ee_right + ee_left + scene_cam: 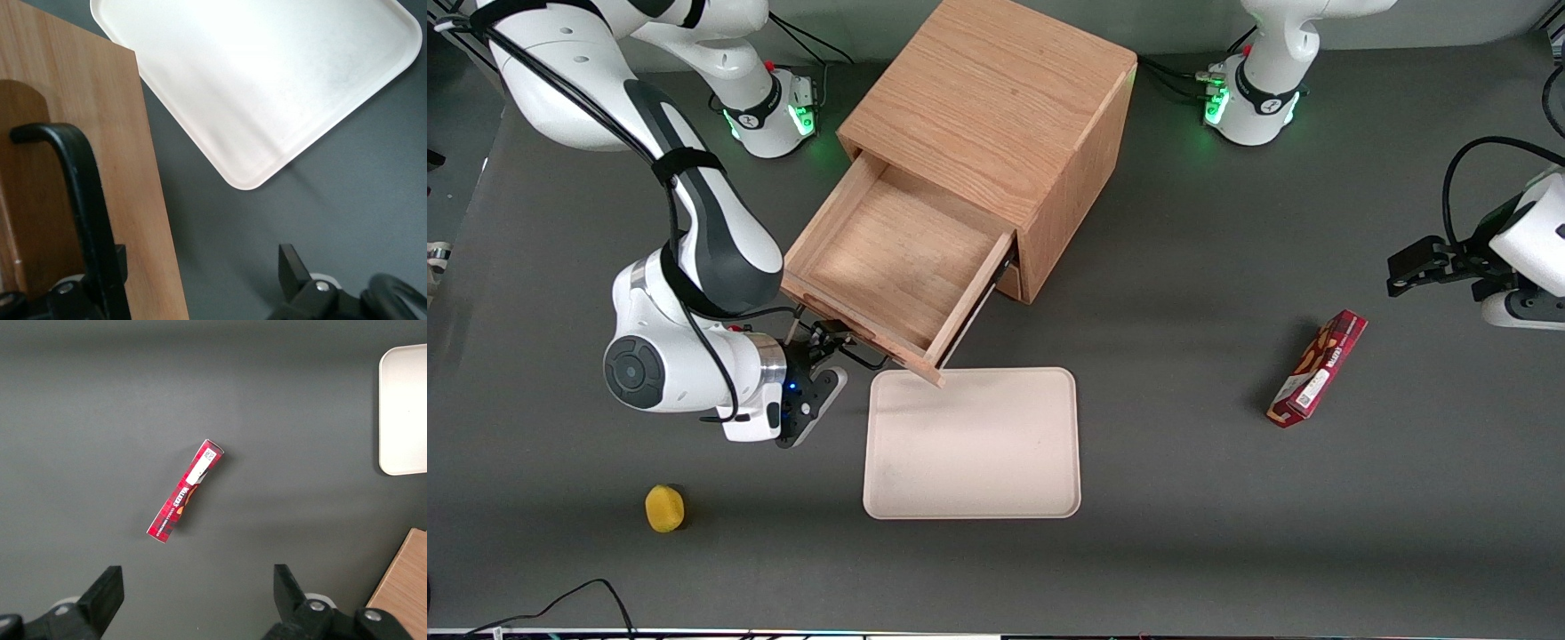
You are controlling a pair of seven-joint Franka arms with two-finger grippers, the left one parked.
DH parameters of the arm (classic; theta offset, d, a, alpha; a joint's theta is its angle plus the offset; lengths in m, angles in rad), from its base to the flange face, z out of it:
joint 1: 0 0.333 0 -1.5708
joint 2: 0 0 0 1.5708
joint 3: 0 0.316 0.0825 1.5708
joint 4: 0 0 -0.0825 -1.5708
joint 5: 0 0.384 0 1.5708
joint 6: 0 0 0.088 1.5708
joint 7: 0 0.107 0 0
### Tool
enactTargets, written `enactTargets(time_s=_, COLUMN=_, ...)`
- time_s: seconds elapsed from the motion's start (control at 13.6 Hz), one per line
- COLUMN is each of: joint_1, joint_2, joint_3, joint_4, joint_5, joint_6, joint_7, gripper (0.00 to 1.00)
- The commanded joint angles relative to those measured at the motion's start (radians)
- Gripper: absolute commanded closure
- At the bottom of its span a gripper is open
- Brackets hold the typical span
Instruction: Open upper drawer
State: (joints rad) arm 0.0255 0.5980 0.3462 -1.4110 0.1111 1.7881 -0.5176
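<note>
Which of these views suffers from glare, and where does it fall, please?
Right wrist view: the tray is washed out, almost white, while the gripper at the upper drawer handle stays legible. Front view: evenly lit, soft shadows under the tray. Left wrist view: no glare.

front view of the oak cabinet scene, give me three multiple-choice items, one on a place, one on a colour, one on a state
1. Where does the right arm's gripper sit?
A. above the red snack box
B. at the black bar handle of the pulled-out light-oak upper drawer
C. over the yellow sponge

2. What colour is the flat rectangular plastic tray?
A. cream
B. blue
C. black

3. What state is the light-oak upper drawer in?
A. shut flush
B. lifted out onto the table
C. pulled far out, nothing in it

Key:
1 B: the right wrist view shows the black bar handle against the drawer front with one finger on each side of it, a gap on one side.
2 A: it shows pale cream on the grey table.
3 C: its bare wooden floor is exposed, projecting from the boxy oak cabinet.
</note>
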Motion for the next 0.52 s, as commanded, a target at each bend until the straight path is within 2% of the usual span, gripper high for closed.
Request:
enactTargets(time_s=0.0, joint_1=0.002, joint_2=0.013, joint_3=-0.006, joint_4=0.06, joint_5=-0.03, joint_6=-0.035, joint_7=-0.015, gripper=0.0)
enactTargets(time_s=0.15, joint_1=0.002, joint_2=-0.001, joint_3=-0.006, joint_4=0.099, joint_5=-0.022, joint_6=-0.088, joint_7=-0.005, gripper=0.0)
enactTargets(time_s=0.44, joint_1=0.002, joint_2=-0.023, joint_3=-0.003, joint_4=0.225, joint_5=-0.021, joint_6=-0.287, joint_7=0.024, gripper=0.0)
